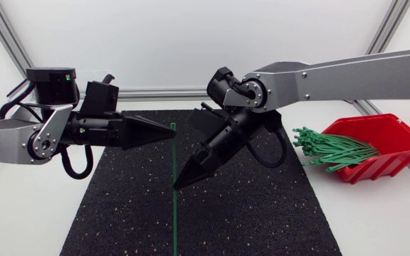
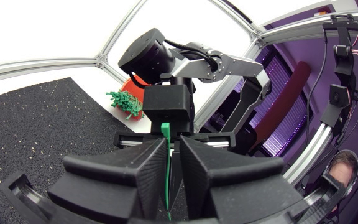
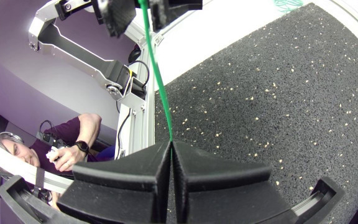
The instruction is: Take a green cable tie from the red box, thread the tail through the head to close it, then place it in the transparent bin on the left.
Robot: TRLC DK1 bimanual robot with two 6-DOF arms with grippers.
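One green cable tie (image 1: 174,156) is already out of the red box (image 1: 386,142) at the right of the head view, where the rest of the ties (image 1: 333,149) spill over its open front. That first step looks done. The tie runs as a straight strip over the middle of the black mat (image 1: 262,220), with no loop in it, so I judge that threading the tail through the head is still to do, and so is the drop into the bin. I cannot make out the transparent bin in any view. The left gripper (image 1: 169,132), centre-left in the head view, is pressed together on the tie's upper end. The right gripper (image 1: 178,183), just below it, pinches the tie lower down, and the green strip carries on towards the bottom edge. The head view alone shows both arms and the box together. The left wrist view shows the strip standing edge-on between that gripper's fingers. The right wrist view shows the tie leaving its closed fingers and running taut to the other gripper ahead. Neither shows the tie's head clearly.
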